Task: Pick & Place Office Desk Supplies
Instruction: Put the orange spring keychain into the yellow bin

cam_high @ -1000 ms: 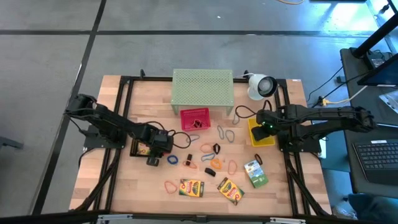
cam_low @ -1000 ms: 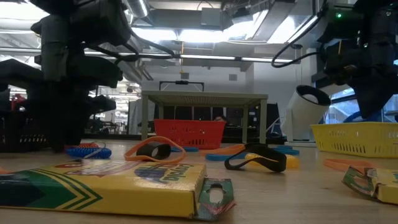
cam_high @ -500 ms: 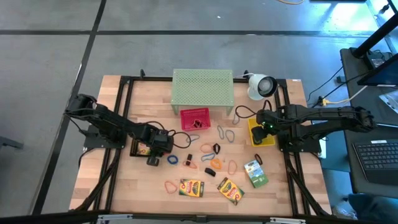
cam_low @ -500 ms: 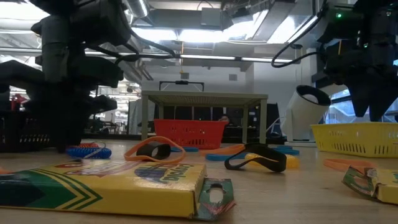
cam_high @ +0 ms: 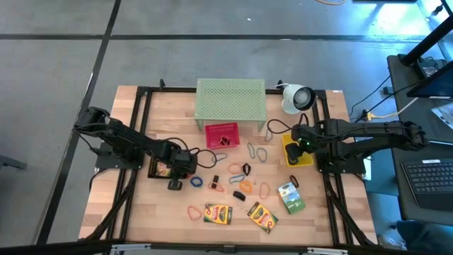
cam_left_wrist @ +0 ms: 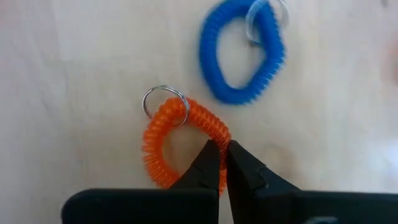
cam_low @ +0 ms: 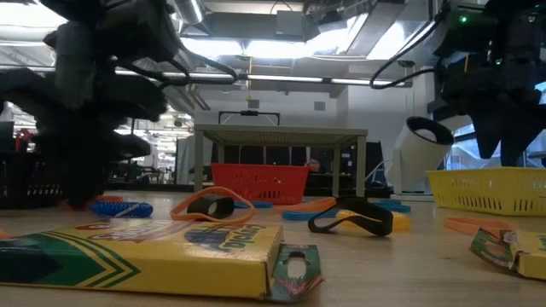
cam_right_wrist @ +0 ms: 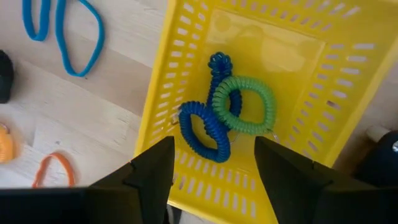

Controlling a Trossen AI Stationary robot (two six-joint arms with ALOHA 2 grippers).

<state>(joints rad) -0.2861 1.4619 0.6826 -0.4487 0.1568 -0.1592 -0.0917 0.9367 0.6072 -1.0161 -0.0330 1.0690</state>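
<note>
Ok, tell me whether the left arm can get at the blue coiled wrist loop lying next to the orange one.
Probably yes. The blue coiled plastic loop lies bare on the wooden table just beyond the left pincer, nothing between. But that pincer is shut on the orange coiled loop, so it must drop that first.

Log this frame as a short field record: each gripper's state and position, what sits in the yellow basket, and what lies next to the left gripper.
left gripper: shut on orange spiral coil loop with a metal ring, low on the wooden table
beside it: blue spiral coil loop, lying free
right gripper: open, above the yellow perforated plastic basket
basket contents: two dark blue coil loops and green coil loop, touching
</note>
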